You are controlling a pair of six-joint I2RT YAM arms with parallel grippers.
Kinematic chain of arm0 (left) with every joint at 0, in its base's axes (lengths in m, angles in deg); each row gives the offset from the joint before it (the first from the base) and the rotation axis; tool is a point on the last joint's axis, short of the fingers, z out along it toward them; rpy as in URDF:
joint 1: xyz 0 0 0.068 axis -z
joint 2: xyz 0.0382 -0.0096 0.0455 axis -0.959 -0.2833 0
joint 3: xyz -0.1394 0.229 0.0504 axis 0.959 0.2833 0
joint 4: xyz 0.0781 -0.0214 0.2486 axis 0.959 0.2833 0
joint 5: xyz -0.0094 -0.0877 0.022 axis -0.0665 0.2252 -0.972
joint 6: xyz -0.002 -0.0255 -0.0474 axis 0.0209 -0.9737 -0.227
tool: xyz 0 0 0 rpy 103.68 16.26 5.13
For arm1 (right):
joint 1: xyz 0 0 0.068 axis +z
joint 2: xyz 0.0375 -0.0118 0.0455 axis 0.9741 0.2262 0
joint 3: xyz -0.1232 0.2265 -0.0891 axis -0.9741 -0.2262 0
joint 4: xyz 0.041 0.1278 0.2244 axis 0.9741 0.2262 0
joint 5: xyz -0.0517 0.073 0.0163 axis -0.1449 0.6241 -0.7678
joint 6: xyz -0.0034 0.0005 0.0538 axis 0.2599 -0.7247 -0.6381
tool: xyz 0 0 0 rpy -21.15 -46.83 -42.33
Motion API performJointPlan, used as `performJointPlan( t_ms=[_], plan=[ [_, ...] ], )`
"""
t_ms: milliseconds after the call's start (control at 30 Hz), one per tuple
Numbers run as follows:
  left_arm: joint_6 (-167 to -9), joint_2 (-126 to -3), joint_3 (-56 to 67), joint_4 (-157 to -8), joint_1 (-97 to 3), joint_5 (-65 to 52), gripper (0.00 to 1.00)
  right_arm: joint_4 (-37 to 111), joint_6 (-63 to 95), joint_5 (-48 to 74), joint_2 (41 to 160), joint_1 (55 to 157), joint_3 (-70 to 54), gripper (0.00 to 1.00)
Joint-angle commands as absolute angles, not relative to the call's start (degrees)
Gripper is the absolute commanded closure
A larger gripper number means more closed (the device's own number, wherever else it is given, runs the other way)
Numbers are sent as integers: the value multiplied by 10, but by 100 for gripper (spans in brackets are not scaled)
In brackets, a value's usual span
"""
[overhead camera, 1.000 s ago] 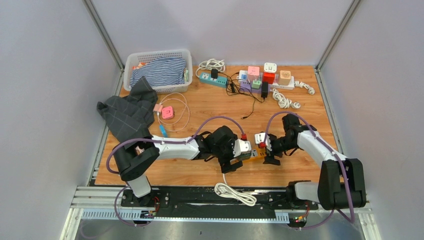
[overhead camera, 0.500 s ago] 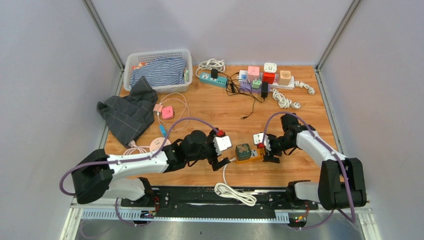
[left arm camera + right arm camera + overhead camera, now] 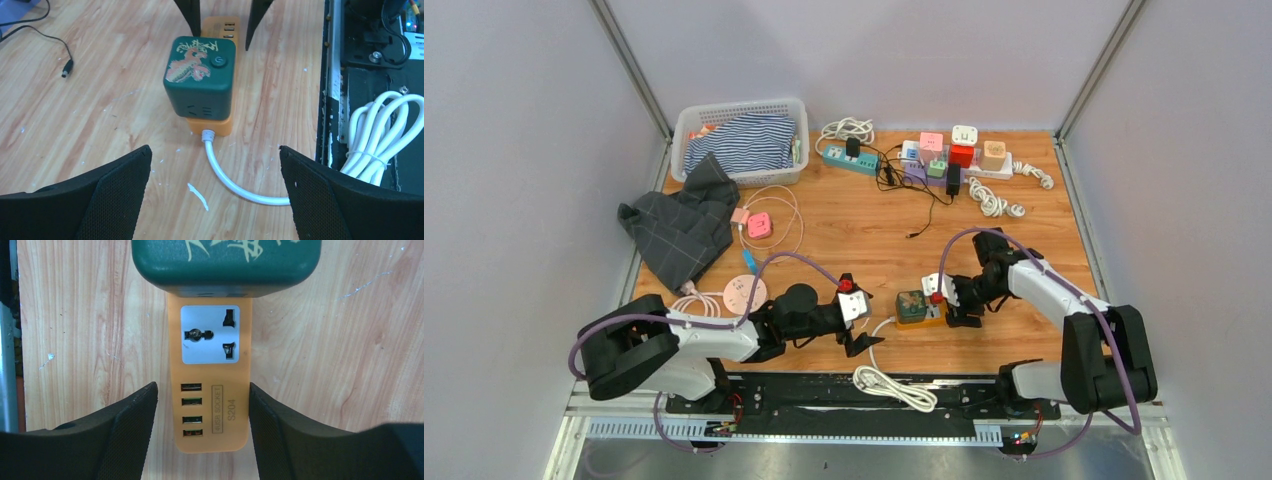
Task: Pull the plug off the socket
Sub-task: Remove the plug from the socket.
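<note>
Pale wood tabletop [image 3: 844,215], scuffed and flecked white, carries the whole job. Nearest me, a white round cable [image 3: 235,180] leaves the flat orange plastic power strip [image 3: 210,125] and curls off to a bundled coil [image 3: 380,130] beside it. The left gripper [image 3: 215,152] hangs at the strip's cable end, jaws spread wide, gripping nothing. The dark green cube-shaped plug [image 3: 200,75] sits pushed home on top of the strip at that same end. Past it, the right gripper [image 3: 202,387] straddles the strip's USB end. One pad looks to be against the side and a sliver of wood shows by the other, so I'd call it not clamped yet. Far beyond the strip stands a row of coloured cube adapters [image 3: 954,150].

My worry is that a hold at the far tip lets the strip tip up with the plug. The cube's smooth sides may also slip from the left pads, and a slanted pull could bind the pins
</note>
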State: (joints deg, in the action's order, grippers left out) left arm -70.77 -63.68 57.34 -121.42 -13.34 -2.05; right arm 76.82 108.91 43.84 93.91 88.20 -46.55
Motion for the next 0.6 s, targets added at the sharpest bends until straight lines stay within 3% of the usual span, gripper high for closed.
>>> performJointPlan(
  t_ms=[0,367,567],
  plan=[
    [-671,-667,599,-1367,-126,2,0,802,1075,431,944,902,-465,36],
    [-661,-796,601,-1520,-86,-45,0,836,1100,431,944,930,-465,64],
    [-659,-843,605,-1587,-81,-68,1,853,1109,442,938,931,-463,70]
  ],
)
